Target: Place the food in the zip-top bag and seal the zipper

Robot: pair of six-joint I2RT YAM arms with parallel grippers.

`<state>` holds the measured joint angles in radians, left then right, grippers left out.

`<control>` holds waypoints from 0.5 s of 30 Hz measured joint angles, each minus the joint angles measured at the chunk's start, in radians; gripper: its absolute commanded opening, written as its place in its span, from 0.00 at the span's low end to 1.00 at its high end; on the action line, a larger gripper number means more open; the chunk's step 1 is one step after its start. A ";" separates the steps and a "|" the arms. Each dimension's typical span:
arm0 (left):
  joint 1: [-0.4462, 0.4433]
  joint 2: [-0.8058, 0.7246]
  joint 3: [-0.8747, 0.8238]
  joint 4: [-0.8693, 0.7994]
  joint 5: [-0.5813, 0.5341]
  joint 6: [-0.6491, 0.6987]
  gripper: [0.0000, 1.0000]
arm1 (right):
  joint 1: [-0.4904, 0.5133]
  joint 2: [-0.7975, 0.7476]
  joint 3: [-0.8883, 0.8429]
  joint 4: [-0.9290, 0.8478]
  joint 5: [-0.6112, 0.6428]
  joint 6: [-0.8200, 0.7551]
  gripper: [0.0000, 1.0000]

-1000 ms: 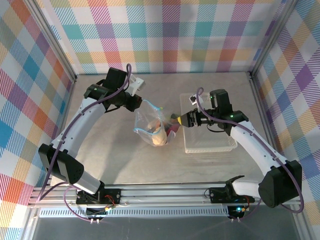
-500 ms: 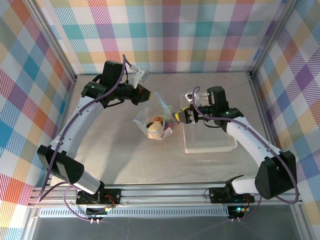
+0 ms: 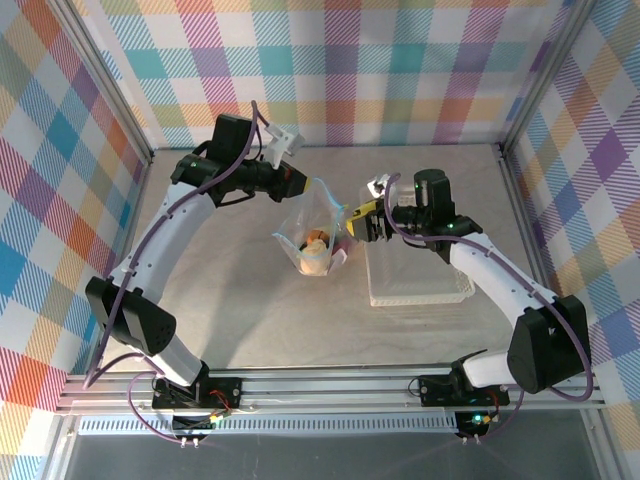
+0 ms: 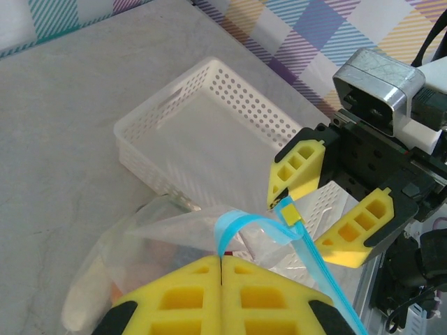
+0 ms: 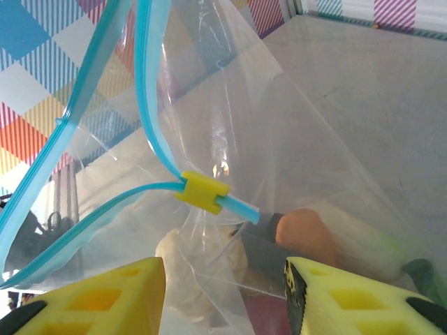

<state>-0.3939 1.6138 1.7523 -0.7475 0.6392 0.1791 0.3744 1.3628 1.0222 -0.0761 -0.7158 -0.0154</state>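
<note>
Bag (image 3: 316, 243) got tugged rightward since a second ago, left pincer (image 3: 303, 184) pinching its zipper (image 4: 314, 259). Right pincer (image 3: 352, 222) is spread at the slider (image 5: 202, 192), with the basket (image 3: 420, 292) just beside and open table (image 3: 230, 320) nearer the arms.

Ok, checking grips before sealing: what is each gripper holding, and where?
Left gripper: the zip-top bag, pinched by its blue zipper strip at the mouth. Right gripper: nothing, jaws open either side of the yellow slider.

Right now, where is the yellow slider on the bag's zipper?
In the right wrist view the yellow slider sits on the zipper just ahead of the open right gripper; from above, that is mid-table, left of the basket.
</note>
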 measured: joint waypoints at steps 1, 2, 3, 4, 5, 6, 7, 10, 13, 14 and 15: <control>0.000 0.000 0.001 0.000 0.000 0.000 0.00 | 0.000 0.000 0.000 0.009 0.003 0.000 0.49; 0.000 0.000 0.003 -0.001 0.001 -0.002 0.00 | 0.000 0.000 0.000 0.017 0.008 0.000 0.49; 0.000 0.000 0.005 -0.001 0.001 -0.003 0.00 | 0.000 0.000 0.000 0.024 0.016 -0.001 0.49; 0.000 0.000 0.007 0.000 0.001 -0.003 0.00 | 0.000 0.001 0.000 0.029 0.023 -0.001 0.49; 0.000 0.000 0.010 -0.001 0.003 -0.004 0.00 | 0.000 0.003 0.000 0.032 0.031 -0.001 0.49; 0.000 0.000 0.013 -0.001 0.005 -0.004 0.00 | 0.000 0.006 0.000 0.035 0.039 -0.001 0.49; 0.000 0.000 0.014 -0.001 0.005 -0.004 0.00 | 0.000 0.010 0.000 0.038 0.044 -0.001 0.49; 0.000 0.000 0.017 -0.001 0.007 -0.004 0.00 | 0.000 0.028 0.000 0.044 0.051 -0.001 0.49; 0.000 0.000 0.018 -0.001 0.008 -0.004 0.00 | 0.003 0.046 0.000 0.060 0.053 -0.001 0.49; 0.000 0.000 0.018 -0.001 0.008 -0.004 0.00 | 0.005 0.050 0.000 0.067 0.051 -0.001 0.49; 0.000 0.000 0.018 -0.001 0.008 -0.004 0.00 | 0.006 0.054 0.000 0.076 0.047 -0.001 0.50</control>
<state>-0.3939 1.6138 1.7702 -0.7486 0.6468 0.1753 0.3809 1.4166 1.0222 -0.0002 -0.6685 -0.0166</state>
